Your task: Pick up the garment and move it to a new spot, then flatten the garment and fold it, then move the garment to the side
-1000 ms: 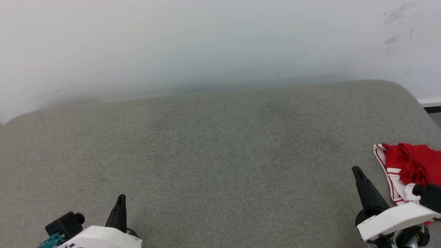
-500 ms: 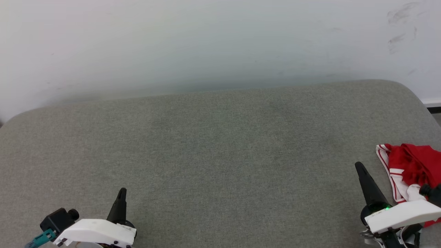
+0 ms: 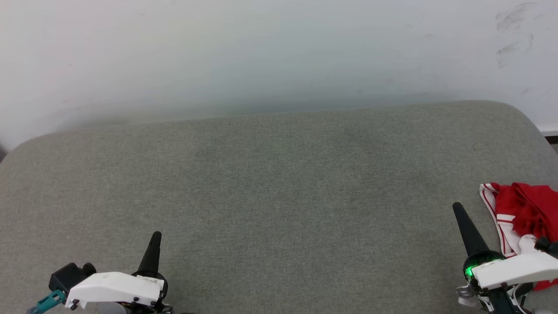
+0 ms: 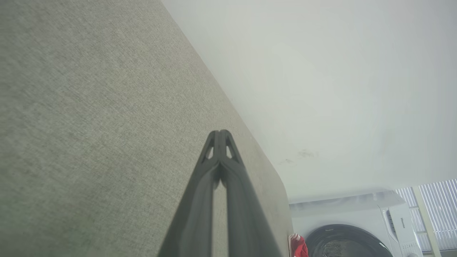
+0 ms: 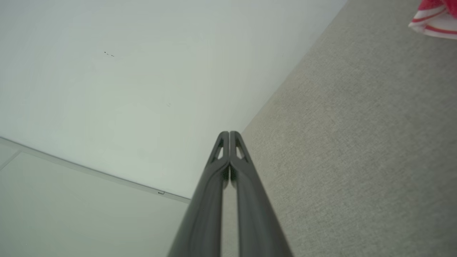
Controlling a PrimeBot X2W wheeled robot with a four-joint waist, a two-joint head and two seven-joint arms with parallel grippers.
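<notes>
The garment [image 3: 525, 213] lies crumpled at the right edge of the grey cushioned surface [image 3: 279, 192], red with a white red-striped sleeve showing; its print is hidden. A corner of the garment [image 5: 435, 18] shows at the top right of the right wrist view, and a small red bit of the garment [image 4: 298, 246] at the bottom of the left wrist view. My right gripper [image 3: 457, 208] is shut and empty, just left of the garment. My left gripper [image 3: 156, 237] is shut and empty at the lower left, far from it.
A white wall [image 3: 279, 52] rises behind the cushioned surface, with scuff marks at the upper right. A white washing machine [image 4: 357, 232] stands beyond the surface's right end in the left wrist view. The surface's rounded far corners fall away at left and right.
The head view has shifted slightly. Both grippers have risen a little in the picture. A green light now glows on the right wrist.
</notes>
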